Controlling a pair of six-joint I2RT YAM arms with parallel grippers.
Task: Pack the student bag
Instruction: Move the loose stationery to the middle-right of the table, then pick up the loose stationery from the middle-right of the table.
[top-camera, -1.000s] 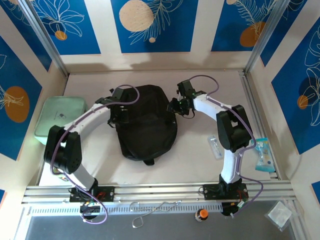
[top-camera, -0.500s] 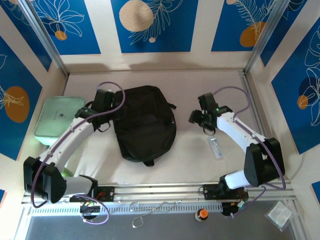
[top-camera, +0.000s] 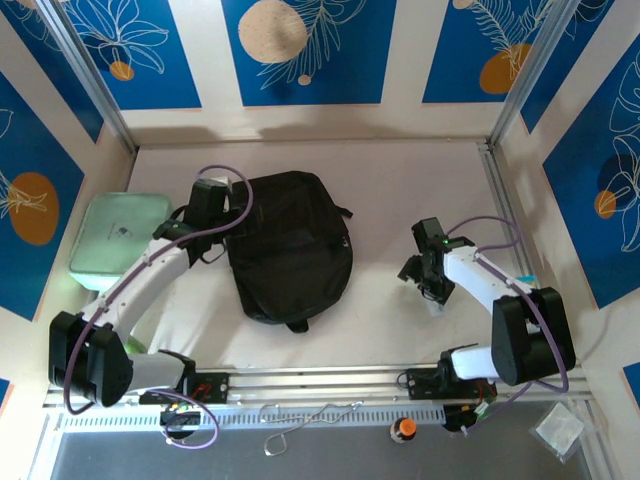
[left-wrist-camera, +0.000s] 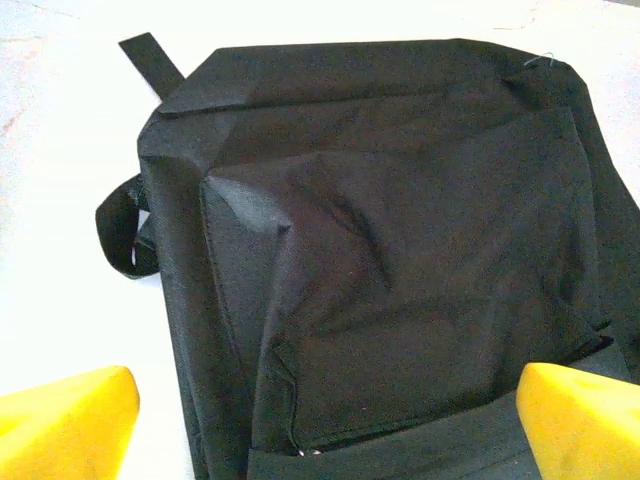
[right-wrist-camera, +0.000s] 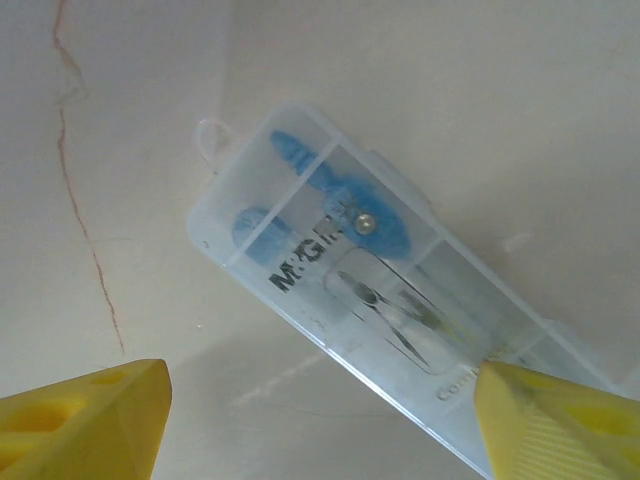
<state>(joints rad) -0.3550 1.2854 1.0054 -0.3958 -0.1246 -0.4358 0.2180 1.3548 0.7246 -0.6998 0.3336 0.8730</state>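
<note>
The student bag (top-camera: 292, 248), a large black backpack, lies flat at the table's middle with its straps tucked around it. My left gripper (top-camera: 213, 215) hovers at the bag's upper left edge. In the left wrist view the bag's front panel (left-wrist-camera: 400, 250) lies under the left gripper (left-wrist-camera: 325, 440), whose yellow fingertips (left-wrist-camera: 62, 420) stand wide apart with nothing between them. My right gripper (top-camera: 428, 283) is low over a clear plastic compass case (right-wrist-camera: 370, 270) right of the bag. The right gripper (right-wrist-camera: 320, 420) is open, one fingertip (right-wrist-camera: 560, 425) over the case's end.
A mint-green zip case (top-camera: 115, 235) lies at the far left, beside the left arm. A blue packet (top-camera: 527, 284) peeks out by the right rail. An orange-capped item (top-camera: 404, 428) and a small plastic bag (top-camera: 557, 430) sit below the front rail.
The left gripper let go of the bag, opened and rose above its left edge. The right gripper left the bag, swung right and down to the clear case, and opened.
</note>
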